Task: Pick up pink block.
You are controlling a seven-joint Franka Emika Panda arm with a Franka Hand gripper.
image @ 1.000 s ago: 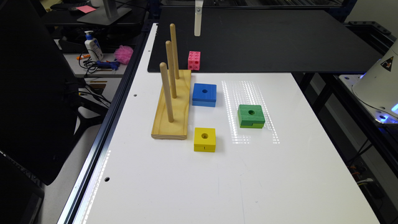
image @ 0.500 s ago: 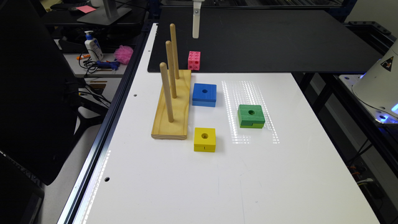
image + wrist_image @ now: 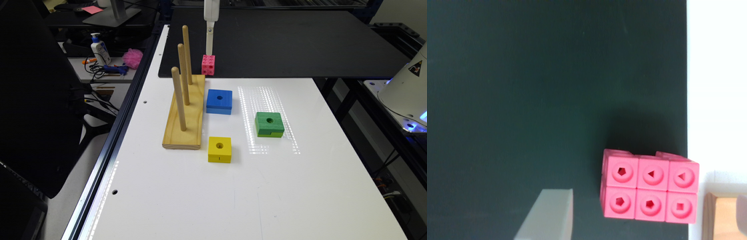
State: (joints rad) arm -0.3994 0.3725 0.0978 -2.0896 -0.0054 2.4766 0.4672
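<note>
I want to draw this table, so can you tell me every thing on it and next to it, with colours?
pink block: one, bright pink, on the black mat, beside the peg board
peg board: one, wooden, three upright pegs, on the white table
blue block: one, beside the board
green block: one, toward the exterior view's right
yellow block: one, nearest the camera
pink pouf: one, side desk
lotion bottle: one, white, side desk
gripper: white, above the pink block
</note>
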